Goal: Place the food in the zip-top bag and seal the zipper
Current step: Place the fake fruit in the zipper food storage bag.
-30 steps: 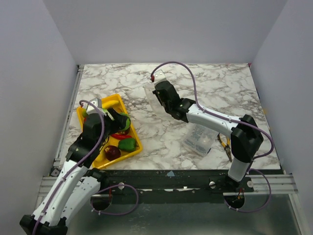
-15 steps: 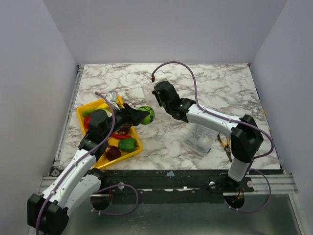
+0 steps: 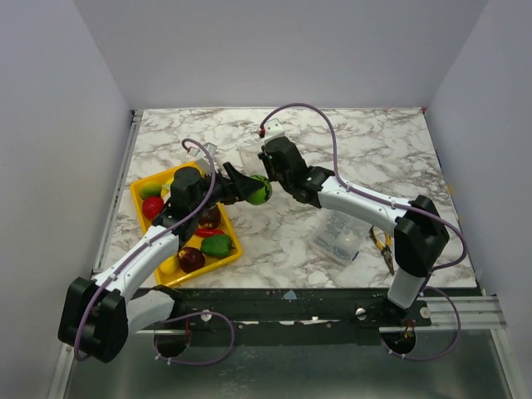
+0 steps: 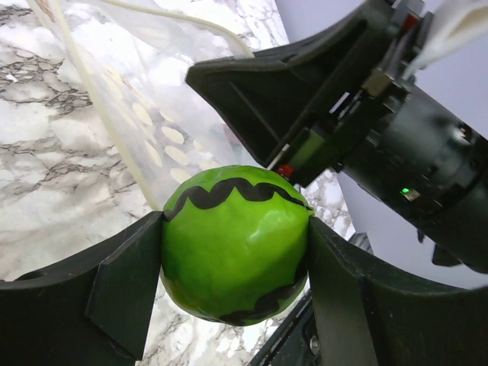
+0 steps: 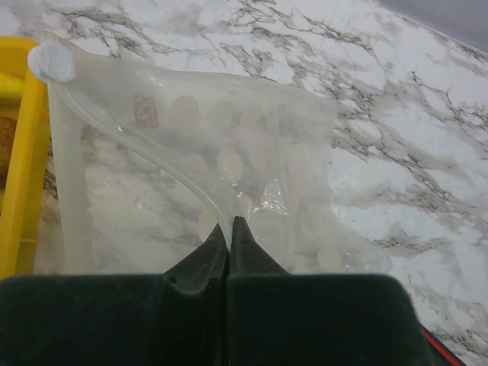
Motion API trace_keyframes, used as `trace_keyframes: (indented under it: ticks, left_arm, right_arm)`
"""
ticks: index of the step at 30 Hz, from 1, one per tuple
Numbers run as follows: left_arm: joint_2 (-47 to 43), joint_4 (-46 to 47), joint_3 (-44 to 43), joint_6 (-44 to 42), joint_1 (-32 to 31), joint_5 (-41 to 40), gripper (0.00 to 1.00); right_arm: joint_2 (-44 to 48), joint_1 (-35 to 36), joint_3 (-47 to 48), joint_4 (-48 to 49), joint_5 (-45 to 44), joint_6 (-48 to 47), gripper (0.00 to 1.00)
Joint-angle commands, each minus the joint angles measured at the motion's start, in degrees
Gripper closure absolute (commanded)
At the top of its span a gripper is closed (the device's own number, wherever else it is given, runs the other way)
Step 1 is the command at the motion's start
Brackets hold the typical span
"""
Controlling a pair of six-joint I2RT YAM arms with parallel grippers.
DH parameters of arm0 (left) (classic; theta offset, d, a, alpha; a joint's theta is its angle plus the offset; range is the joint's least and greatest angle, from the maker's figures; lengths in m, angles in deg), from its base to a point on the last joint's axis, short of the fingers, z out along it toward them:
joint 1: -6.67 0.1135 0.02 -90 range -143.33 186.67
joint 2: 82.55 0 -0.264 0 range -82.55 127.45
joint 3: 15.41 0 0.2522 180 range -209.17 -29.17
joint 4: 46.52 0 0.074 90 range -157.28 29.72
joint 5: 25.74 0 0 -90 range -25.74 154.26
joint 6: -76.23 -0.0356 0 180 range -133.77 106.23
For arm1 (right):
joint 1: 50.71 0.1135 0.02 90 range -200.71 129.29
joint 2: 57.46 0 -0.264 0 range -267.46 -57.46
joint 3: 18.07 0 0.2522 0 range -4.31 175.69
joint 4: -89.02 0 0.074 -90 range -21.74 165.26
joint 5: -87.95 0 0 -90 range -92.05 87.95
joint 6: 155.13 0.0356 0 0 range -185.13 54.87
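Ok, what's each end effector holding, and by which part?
Left end effector: green striped ball, across its middle. Right end effector: clear bag, by its mouth edge.

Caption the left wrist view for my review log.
Left tool holding the green striped ball beside the clear bag that the right tool pinches.

Quick headcount: one green plastic ball with black wavy stripes (image 4: 236, 255), one clear zip-top plastic bag (image 5: 191, 152) and one yellow plastic tray (image 3: 213, 264). In the tray I count two dark red round toy fruits (image 3: 208, 218) (image 3: 191, 258), one brighter red round fruit (image 3: 152, 206), two green toy pieces (image 3: 152, 189) (image 3: 216, 245), one thin red chili (image 3: 208, 232) and at least one yellow toy piece (image 3: 169, 265). There's also one clear plastic tub (image 3: 339, 237) and two white-and-black robot arms (image 3: 141, 258) (image 3: 366, 204).
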Motion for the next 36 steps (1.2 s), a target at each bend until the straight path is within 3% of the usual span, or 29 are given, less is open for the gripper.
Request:
trace_keyframes:
  ticks: [1, 4, 9, 13, 15, 20, 22, 31, 36]
  left_arm:
    - [4.05, -0.05, -4.36, 1.86, -0.11, -0.67, 0.87]
    - [6.2, -2.1, -6.04, 2.41, -0.12, -1.42, 0.87]
    - [8.49, -3.38, -8.07, 3.55, -0.13, -2.0, 0.76]
    - [10.67, -7.72, -10.92, 4.15, -0.13, -3.25, 0.73]
    - [11.22, -8.8, -11.64, 4.67, -0.13, -3.66, 0.6]
    - [10.9, -9.35, -12.38, 5.02, -0.13, -2.55, 0.13]
    - [9.8, -9.85, -12.12, 4.32, -0.13, -2.3, 0.01]
    - [1.86, -14.03, -9.52, -1.01, -0.05, -2.76, 0.01]
    - [-3.17, -22.6, -9.66, -9.13, 0.3, -7.71, 0.01]
  right_arm:
    - [1.91, 0.22, 1.23, -0.96, 2.17, 2.46, 1.0]
    - [1.95, 0.19, 1.52, -1.3, 2.49, 3.64, 0.99]
    - [1.67, 0.12, 2.77, -2.54, 3.61, 6.57, 1.0]
    - [1.43, -0.11, 3.58, -3.37, 3.84, 9.21, 0.99]
    - [1.38, -0.51, 4.13, -4.05, 4.47, 10.46, 0.99]
    - [1.34, -1.33, 4.47, -4.74, 4.79, 11.91, 0.99]
    - [1.25, -1.77, 4.27, -4.86, 4.77, 11.94, 0.99]
    - [1.27, -3.29, 3.02, -4.95, 5.7, 12.27, 1.0]
    - [1.57, -3.73, 1.88, -4.98, 5.96, 12.44, 1.0]
